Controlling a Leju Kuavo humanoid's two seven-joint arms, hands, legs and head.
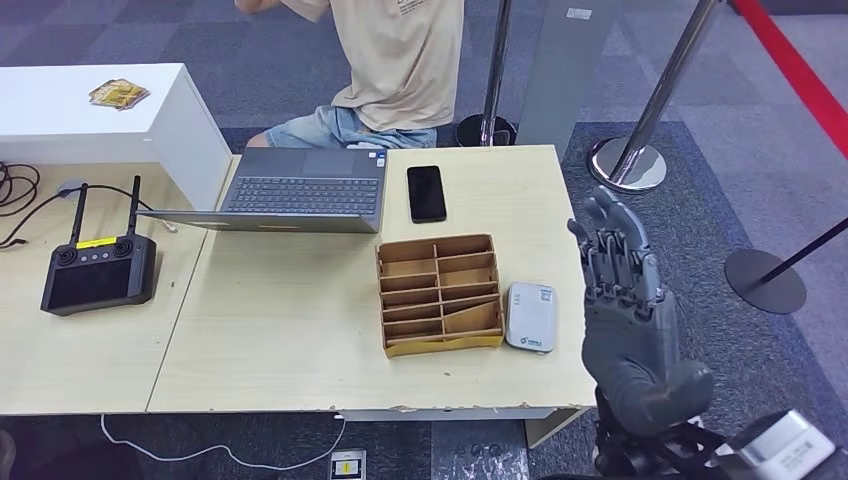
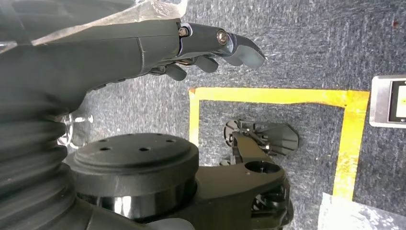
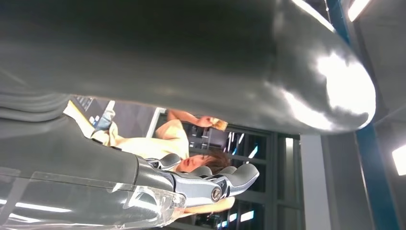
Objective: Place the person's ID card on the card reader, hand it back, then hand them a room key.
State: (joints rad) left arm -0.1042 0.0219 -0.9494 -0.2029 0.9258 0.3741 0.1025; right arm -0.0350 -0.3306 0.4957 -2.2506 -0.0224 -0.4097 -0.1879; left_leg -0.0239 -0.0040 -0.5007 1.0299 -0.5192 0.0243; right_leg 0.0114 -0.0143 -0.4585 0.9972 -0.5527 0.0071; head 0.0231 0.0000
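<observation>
My right hand (image 1: 625,290) is raised upright beside the table's right edge, fingers straight and apart, holding nothing. It stands just right of the white-grey card reader (image 1: 530,316), not touching it. A wooden divided organizer (image 1: 439,293) sits left of the reader. The person (image 1: 400,60) in a beige shirt sits behind the table. In the right wrist view the right hand's fingers (image 3: 210,184) are empty, and beyond them the person's raised hand holds a small yellowish thing (image 3: 218,123), too small to identify. My left hand (image 2: 206,48) hangs over the floor, fingers loosely bent, empty.
An open laptop (image 1: 300,190) and a black phone (image 1: 426,193) lie at the table's far side. A black controller (image 1: 98,272) with antennas sits on the left table, beside a white box (image 1: 170,120). Chrome stanchions (image 1: 630,165) stand at the right.
</observation>
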